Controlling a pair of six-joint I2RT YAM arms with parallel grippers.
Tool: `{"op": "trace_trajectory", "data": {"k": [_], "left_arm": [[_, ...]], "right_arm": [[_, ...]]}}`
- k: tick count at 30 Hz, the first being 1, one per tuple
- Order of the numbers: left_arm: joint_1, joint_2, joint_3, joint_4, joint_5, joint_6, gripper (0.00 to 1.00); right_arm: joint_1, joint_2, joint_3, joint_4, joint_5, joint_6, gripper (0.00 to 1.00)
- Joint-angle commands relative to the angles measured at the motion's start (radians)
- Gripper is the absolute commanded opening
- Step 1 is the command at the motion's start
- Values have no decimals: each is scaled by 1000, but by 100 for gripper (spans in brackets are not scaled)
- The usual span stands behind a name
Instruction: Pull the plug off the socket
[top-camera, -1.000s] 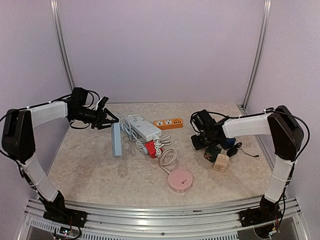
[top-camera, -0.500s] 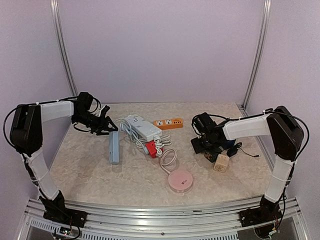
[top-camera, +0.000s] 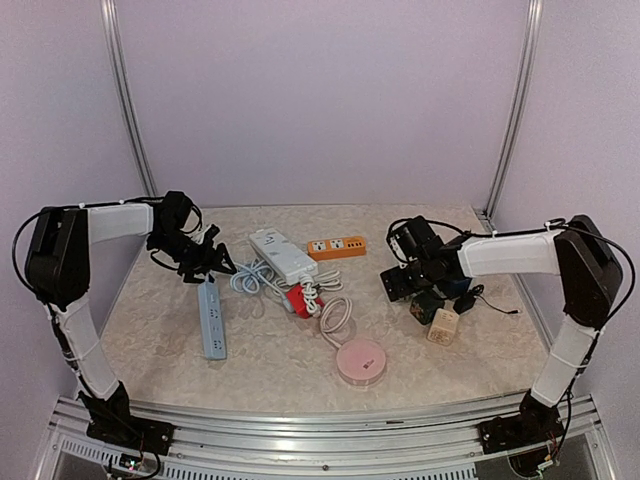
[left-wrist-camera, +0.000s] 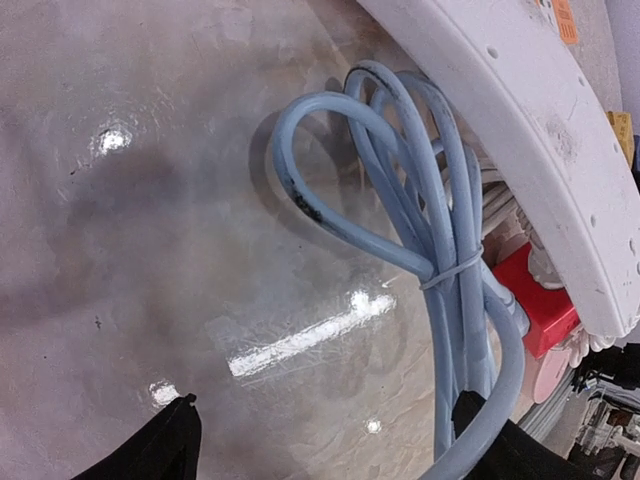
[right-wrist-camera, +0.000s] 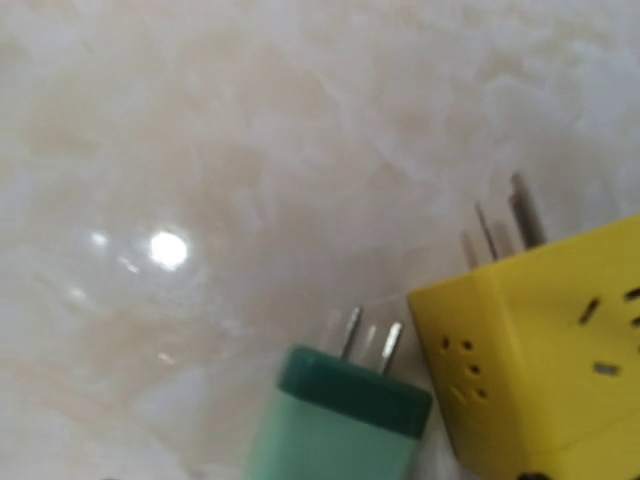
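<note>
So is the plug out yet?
Looks like it. The green plug lies beside the yellow socket cube with its metal pins bare, not pushed into anything. Nothing seems in hand: the left gripper hangs open over the blue cable, and nothing touches the plug in the right wrist view. What is left is probably just backing away.

The bench (top-camera: 270, 350) is beige with pale marbled veining, under plain lilac walls (top-camera: 320, 100). Left of the white strip (top-camera: 283, 255) lie a pale blue strip (top-camera: 211, 320) and a grey-blue cable (left-wrist-camera: 430, 230). An orange strip (top-camera: 336, 246) lies right of it. Nearer than it are a red plug (top-camera: 297, 300) and a pink disc (top-camera: 361, 362). Far to its right are a yellow cube (right-wrist-camera: 545, 370) and a mint-green plug (right-wrist-camera: 340, 420) with a darker green cap.
</note>
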Motion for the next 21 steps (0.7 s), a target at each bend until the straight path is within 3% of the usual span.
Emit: {"op": "trace_trajectory", "data": {"k": [1, 11, 16, 21], "left_arm": [[16, -43, 17, 15, -55, 6, 87], [37, -287, -67, 147, -273, -24, 96], [36, -464, -152, 287, -229, -32, 98], [26, -542, -182, 344, -105, -49, 99]], "right_arm": [[-4, -90, -18, 11, -51, -16, 83], [108, -265, -6, 42, -91, 11, 83], [216, -236, 34, 63, -78, 70, 81], [318, -148, 88, 115, -74, 100, 78]]}}
